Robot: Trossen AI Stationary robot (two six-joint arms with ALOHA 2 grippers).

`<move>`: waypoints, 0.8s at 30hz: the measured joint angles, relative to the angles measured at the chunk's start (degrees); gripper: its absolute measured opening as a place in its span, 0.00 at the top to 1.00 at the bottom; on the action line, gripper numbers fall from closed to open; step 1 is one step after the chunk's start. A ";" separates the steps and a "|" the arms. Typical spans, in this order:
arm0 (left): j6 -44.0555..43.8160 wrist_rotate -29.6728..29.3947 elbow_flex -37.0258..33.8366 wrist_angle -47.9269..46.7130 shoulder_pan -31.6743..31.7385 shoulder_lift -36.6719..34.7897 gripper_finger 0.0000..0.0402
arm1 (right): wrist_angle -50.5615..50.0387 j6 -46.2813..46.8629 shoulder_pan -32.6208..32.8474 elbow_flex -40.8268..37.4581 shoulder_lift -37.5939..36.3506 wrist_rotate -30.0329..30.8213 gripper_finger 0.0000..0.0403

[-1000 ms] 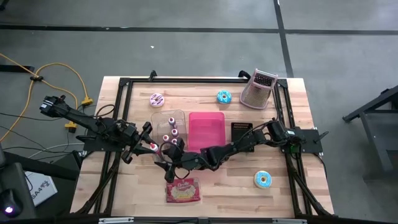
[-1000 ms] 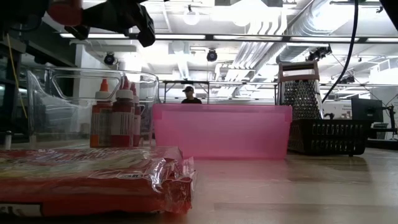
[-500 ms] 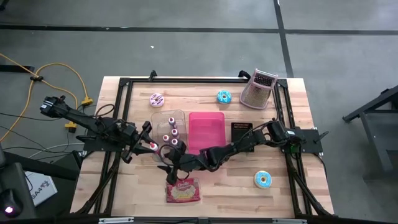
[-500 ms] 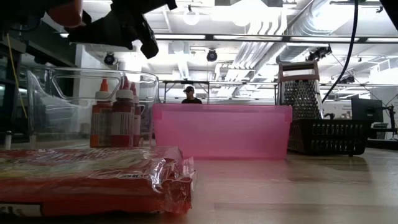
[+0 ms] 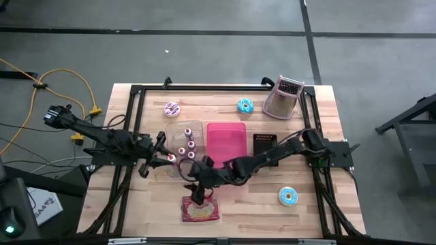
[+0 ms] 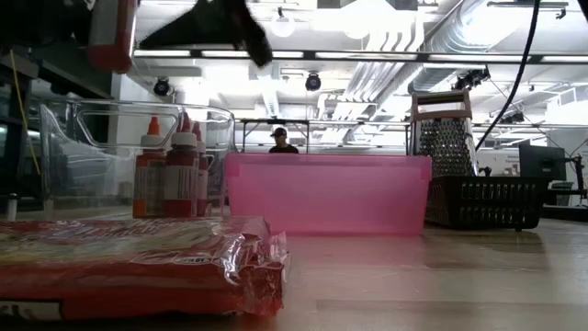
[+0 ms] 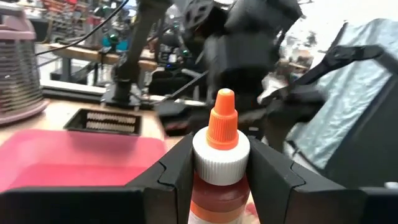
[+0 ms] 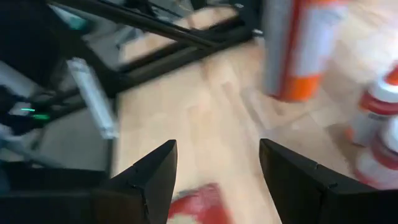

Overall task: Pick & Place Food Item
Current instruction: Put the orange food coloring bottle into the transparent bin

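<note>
A red food packet [image 5: 200,209] lies flat on the wood near the table's front edge, and fills the low view's near left [image 6: 138,267]. My right gripper [image 5: 199,192] hovers part open well above its far edge, with bare wood between the fingers [image 8: 217,168]. My left gripper [image 5: 163,158] is left of the clear container [image 5: 185,139] and is shut on a small red bottle [image 7: 217,155] with a white cap and orange tip. That bottle also shows high up in the low view [image 6: 115,37]. My left gripper pinches the bottle between its two fingers at the white cap and the neck just below it [image 7: 200,165]. The fingers come about level from the table's left. The bottle is lifted clear of the table, its orange tip free beyond the fingers.
The clear container holds several more bottles [image 6: 175,175]. Right of it stand a pink tray [image 5: 226,143] and a black basket [image 5: 264,144]. A grater [image 5: 284,97], a pink donut [image 5: 172,109] and a blue donut [image 5: 245,105] sit along the far edge. Another donut [image 5: 287,197] lies near right.
My right gripper has moved a little toward the table's right and near edge, from beside the container to over the packet's far edge, and has tipped up and turned. My left gripper has stayed in place, tilting slightly with the bottle.
</note>
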 joint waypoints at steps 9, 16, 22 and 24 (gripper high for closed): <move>3.52 -7.59 0.00 -5.96 0.00 0.07 0.71 | -1.50 0.76 2.32 0.09 -2.91 -0.53 0.47; 5.43 -8.21 0.00 -8.91 -0.58 0.20 0.71 | -1.46 2.72 3.78 0.09 -2.96 -0.33 0.47; 10.63 -8.20 0.00 -9.12 -2.92 0.95 0.71 | -1.42 3.38 4.55 0.09 -2.96 1.25 0.47; 11.46 -8.20 0.00 -9.50 -3.72 1.37 0.71 | -1.46 3.83 4.84 0.09 -2.96 1.23 0.47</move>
